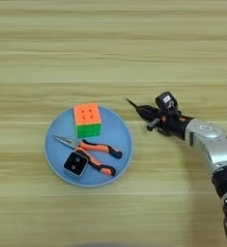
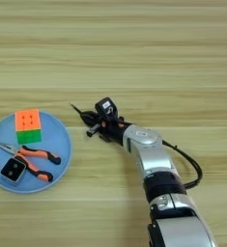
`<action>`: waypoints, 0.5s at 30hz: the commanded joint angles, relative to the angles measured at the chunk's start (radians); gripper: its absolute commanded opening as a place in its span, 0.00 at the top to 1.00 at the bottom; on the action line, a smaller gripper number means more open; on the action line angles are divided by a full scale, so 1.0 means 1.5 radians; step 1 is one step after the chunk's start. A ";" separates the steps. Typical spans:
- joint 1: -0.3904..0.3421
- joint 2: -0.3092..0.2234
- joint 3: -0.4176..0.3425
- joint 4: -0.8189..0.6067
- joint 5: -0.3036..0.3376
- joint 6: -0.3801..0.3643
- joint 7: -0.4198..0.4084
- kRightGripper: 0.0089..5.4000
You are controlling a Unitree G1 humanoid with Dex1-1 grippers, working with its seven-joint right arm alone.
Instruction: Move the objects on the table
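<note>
Wooden table (image 1: 113, 43) | puzzle cube (image 1: 87, 120), pliers (image 1: 93, 153), black block (image 1: 76, 163) seated on blue plate (image 1: 122, 135) | right gripper (image 1: 134, 107) positioned beside plate, fingers closed.

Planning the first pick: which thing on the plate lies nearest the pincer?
The puzzle cube, at the plate's far edge; pliers and black block lie farther from the pincer.

The light wooden desk (image 1: 110, 43) shows horizontal plank stripes. A round blue plate (image 1: 120, 130) lies directly on it, left of centre, toward the near side.
</note>
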 commanded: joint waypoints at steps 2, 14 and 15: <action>-0.029 -0.017 -0.005 -0.010 -0.007 0.004 -0.013 0.95; -0.031 -0.020 -0.017 -0.047 0.009 0.004 -0.008 0.95; -0.031 -0.022 -0.020 -0.058 0.012 0.007 -0.008 0.95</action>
